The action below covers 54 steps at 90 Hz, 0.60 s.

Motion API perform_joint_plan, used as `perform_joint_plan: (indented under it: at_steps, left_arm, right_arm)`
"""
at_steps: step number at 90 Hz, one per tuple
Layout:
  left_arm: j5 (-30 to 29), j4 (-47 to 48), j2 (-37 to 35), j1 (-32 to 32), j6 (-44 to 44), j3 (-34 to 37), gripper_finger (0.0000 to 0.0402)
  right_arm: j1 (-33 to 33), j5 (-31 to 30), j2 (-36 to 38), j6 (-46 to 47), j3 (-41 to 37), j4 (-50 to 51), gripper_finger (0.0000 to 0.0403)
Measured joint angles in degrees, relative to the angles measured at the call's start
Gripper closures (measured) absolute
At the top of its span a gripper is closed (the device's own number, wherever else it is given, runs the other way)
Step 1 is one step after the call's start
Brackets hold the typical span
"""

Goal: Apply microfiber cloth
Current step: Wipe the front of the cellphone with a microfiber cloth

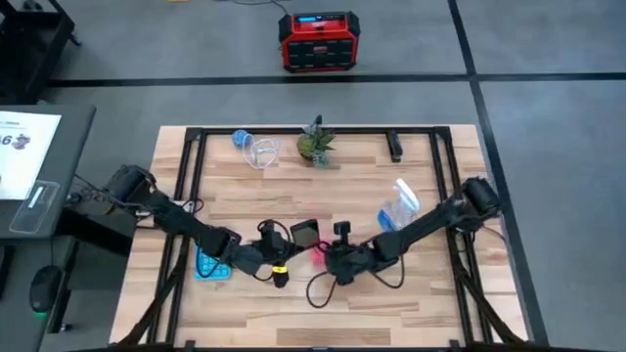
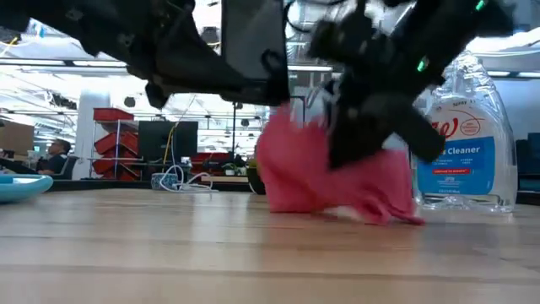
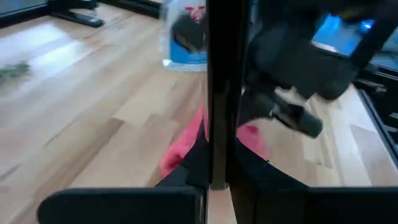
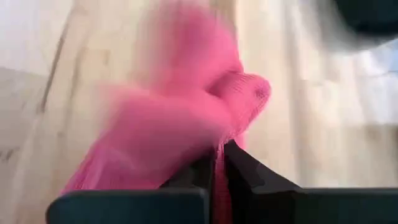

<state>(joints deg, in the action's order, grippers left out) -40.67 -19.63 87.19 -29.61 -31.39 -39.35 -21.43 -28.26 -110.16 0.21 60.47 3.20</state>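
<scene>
Here right gripper (image 4: 217, 163) pinches microfiber cloth (image 4: 180, 118).

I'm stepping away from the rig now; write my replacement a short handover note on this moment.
Right gripper: shut on the microfiber cloth, which hangs bunched with its lower edge touching the table near mid-table.
Left gripper: shut on the phone, held up on edge beside the cloth.
Spray cleaner bottle stands behind, calculator lies under the left arm.
Done: both items picked up.
Left: wiping the phone with the cloth.
</scene>
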Motion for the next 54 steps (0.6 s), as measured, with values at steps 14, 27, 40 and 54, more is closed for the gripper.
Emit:
perform_joint_plan:
  at_steps: [14,27,40,54]
  left_arm:
    - [-1.8,4.5,-3.7,-0.8,-1.4,0.1,0.0389]
    - [-2.1,4.8,-4.4,-0.7,-1.4,0.1,0.0389]
    - [-2.1,5.3,-4.4,-0.7,-1.7,0.1,0.0389]
    - [-2.0,5.3,-4.4,-0.7,-1.8,0.1,0.0389]
  right_arm:
    - [2.2,1.2,-1.0,-0.6,0.1,-9.6,0.0399]
    - [4.4,3.2,-0.8,-0.5,0.2,-13.2,0.0373]
    - [6.4,13.5,-0.9,1.7,0.1,-11.0,0.0311]
    - [7.3,19.4,1.2,0.4,0.1,-6.9,0.0227]
